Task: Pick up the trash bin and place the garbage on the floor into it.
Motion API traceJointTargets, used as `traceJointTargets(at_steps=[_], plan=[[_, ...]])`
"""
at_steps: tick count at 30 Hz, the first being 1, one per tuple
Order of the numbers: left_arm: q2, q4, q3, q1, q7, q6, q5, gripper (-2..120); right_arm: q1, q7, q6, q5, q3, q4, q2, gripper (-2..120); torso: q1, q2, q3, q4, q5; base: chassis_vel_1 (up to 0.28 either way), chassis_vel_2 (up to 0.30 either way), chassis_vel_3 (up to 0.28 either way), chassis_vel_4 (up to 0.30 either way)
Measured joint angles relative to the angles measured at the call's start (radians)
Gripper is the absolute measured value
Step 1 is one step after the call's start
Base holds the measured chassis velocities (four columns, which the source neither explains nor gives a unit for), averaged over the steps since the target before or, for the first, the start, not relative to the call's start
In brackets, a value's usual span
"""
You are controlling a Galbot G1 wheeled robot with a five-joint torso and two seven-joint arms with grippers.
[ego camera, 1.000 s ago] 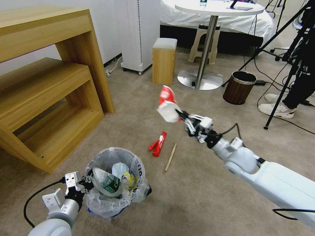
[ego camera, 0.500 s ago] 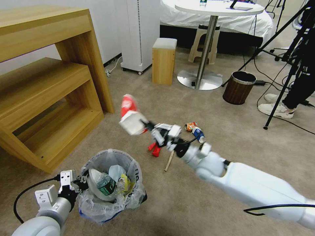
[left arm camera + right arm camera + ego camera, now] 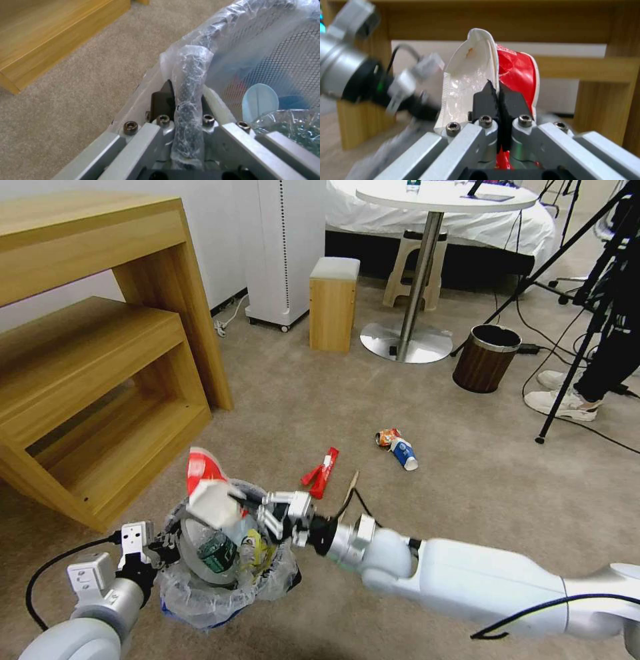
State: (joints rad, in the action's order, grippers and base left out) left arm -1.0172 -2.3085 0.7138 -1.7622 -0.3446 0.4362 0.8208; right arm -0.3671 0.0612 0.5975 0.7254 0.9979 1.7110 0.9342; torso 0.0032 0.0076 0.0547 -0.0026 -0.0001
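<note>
Head view: your right gripper [image 3: 243, 505] clamped the red-white cup [image 3: 208, 492] over the trash bin [image 3: 227, 553], left gripper [image 3: 163, 551] pinched on its rim; red packet [image 3: 321, 472], stick [image 3: 349, 488], blue-white cup [image 3: 400, 449] remained at 1 o'clock.

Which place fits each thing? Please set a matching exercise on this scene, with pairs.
Things:
1. red-white paper cup
2. trash bin
3. red packet
4. blue-white paper cup

Places:
A. rim clamped by left end effector
B. floor, beside wooden stick
C. pinched by right end effector, above bin
D. floor, against crushed orange can, farther out

Pairs: 1-C, 2-A, 3-B, 4-D
</note>
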Motion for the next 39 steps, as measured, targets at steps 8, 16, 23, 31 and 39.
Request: traceJointTargets(at_steps=[8, 16, 23, 31, 39], plan=[[-0.010, -0.002, -0.005, 0.002, 0.000, -0.003, -0.002, 1, -0.072, -0.003, 0.003, -0.041, 0.013, -0.042, -0.008, 0, 0.000, 0.000, 0.000, 0.0000, 0.0002, 0.000, 0.000, 0.000, 0.000], [-0.012, 0.001, -0.004, 0.004, 0.000, -0.006, -0.003, 1, -0.095, -0.027, -0.002, -0.070, -0.009, -0.042, -0.028, 0, 0.000, 0.000, 0.000, 0.0001, 0.0001, 0.000, 0.000, 0.000, 0.000], [-0.024, 0.010, -0.016, 0.006, 0.003, -0.007, -0.015, 1, -0.119, -0.036, -0.020, -0.085, -0.062, -0.026, -0.046, 21, 0.000, 0.000, 0.000, 0.0001, 0.0001, 0.000, 0.000, 0.000, 0.000], [-0.024, 0.009, -0.016, 0.004, 0.005, -0.008, -0.017, 1, -0.143, -0.066, -0.034, -0.093, -0.121, 0.001, -0.052, 51, 0.000, 0.000, 0.000, 0.0000, 0.0001, 0.000, 0.000, 0.000, 0.000], [-0.029, 0.015, -0.018, 0.005, 0.008, -0.010, -0.025, 1, -0.177, -0.143, -0.075, -0.074, -0.284, 0.044, -0.043, 80, 0.000, 0.000, 0.000, 0.0002, 0.0001, 0.000, 0.000, 0.000, 0.000]])
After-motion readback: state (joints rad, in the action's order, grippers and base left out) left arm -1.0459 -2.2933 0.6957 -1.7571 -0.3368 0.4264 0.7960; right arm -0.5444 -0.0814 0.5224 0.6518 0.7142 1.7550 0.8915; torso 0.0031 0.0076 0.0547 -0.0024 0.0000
